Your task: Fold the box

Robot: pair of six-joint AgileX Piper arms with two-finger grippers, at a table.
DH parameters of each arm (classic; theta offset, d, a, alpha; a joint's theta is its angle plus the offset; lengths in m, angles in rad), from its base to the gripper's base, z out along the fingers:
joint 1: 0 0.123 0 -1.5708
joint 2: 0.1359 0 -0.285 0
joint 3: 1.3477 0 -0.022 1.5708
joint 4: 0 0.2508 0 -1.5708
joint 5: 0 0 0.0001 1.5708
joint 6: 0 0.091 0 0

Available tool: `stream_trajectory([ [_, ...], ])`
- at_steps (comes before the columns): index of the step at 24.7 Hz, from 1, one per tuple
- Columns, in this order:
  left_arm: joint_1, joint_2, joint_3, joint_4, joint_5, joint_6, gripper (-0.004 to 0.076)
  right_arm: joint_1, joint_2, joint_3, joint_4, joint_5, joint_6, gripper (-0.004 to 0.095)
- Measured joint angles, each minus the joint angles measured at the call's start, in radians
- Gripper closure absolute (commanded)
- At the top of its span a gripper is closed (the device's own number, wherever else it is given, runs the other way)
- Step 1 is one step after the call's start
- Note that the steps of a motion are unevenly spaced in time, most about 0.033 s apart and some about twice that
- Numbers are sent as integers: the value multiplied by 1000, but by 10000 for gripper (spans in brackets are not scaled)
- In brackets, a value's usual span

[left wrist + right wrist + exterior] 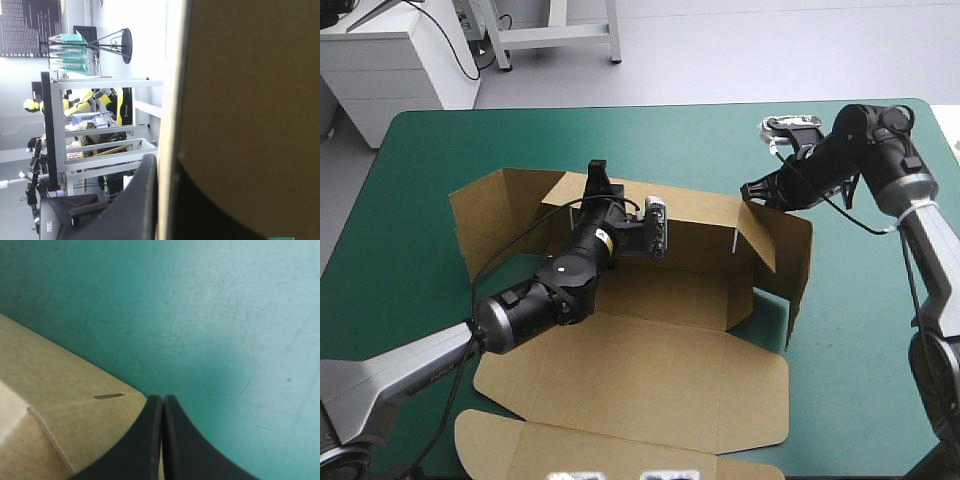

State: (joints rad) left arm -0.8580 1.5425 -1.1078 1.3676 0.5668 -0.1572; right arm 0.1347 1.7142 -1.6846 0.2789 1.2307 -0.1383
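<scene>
- The box [655, 365] lies half-raised on the teal-green surface [430, 150]: walls up around the left claw [597, 170], lid flat behind its wrist.
- Matte brown board with creased folds and rounded flap corners; a narrow slit [109, 396] lies just beside the right claw [752, 190].
- The left claw pinches the back wall [695, 215], sheet between its black fingers.
- The right claw is closed to a point, tips at the side wall [790, 250].

Bright, even overhead light; the left arm [550, 290] casts a soft shadow on the box [720, 370]. Left wrist view: the box is backlit, dark.
</scene>
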Motion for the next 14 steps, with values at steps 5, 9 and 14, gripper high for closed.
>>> stream_trajectory([
  [5,26,22,-21,-11,34,-16,731,0,-3,0,40,-10,-20,926],
  [9,57,29,-28,-11,31,-29,731,0,-4,0,44,-14,-39,928],
  [14,93,36,-45,-25,41,-58,731,0,-4,2,90,-15,-76,927],
])
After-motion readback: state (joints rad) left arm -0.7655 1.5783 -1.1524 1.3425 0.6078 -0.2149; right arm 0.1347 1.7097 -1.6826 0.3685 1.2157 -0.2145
